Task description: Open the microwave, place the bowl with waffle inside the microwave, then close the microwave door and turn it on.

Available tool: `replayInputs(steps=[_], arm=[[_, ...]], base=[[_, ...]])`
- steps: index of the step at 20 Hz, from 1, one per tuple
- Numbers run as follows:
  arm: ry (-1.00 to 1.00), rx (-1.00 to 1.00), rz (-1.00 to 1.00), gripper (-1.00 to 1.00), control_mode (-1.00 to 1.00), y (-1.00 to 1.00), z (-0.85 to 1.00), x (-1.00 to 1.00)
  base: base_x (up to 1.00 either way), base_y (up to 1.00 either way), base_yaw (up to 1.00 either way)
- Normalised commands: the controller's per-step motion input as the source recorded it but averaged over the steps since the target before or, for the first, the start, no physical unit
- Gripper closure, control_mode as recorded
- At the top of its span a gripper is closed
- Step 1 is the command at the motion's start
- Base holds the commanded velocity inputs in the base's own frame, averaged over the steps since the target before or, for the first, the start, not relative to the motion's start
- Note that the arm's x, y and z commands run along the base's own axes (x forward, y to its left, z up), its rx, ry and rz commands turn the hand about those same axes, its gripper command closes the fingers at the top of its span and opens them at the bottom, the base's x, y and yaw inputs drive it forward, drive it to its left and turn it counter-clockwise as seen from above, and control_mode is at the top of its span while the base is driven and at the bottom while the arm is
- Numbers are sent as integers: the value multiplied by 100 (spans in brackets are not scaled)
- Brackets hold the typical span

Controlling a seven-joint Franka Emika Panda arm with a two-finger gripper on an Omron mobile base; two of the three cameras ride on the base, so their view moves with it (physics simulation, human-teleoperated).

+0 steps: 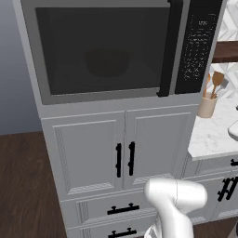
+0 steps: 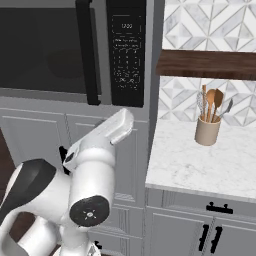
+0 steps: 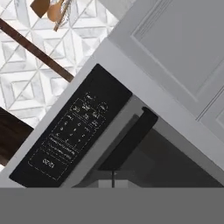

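With the bowl with waffle dimly visible behind the shut microwave door, the keypad panel lies ahead of the rolled hand camera, beside the vertical handle; the claw's state cannot be told.

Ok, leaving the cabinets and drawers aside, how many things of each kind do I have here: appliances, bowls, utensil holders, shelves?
Appliances: 1, the large grey built-in microwave.
Bowls: 1, the small round bowl seen dimly through the dark door glass.
Utensil holders: 1, the beige cup of wooden utensils on the marble counter.
Shelves: 2, the dark brown wooden wall shelves.
Total: 5.
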Motion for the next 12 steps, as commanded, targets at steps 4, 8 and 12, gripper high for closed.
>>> replayInputs(steps=[4, 8, 12], arm=[[3, 0, 15, 100, -100, 0, 0, 58], [-4, -6, 3, 100, -100, 0, 0, 29], [-19, -22, -16, 100, -100, 5, 0, 35]], base=[[0, 0, 0], [0, 0, 0], [0, 0, 0]])
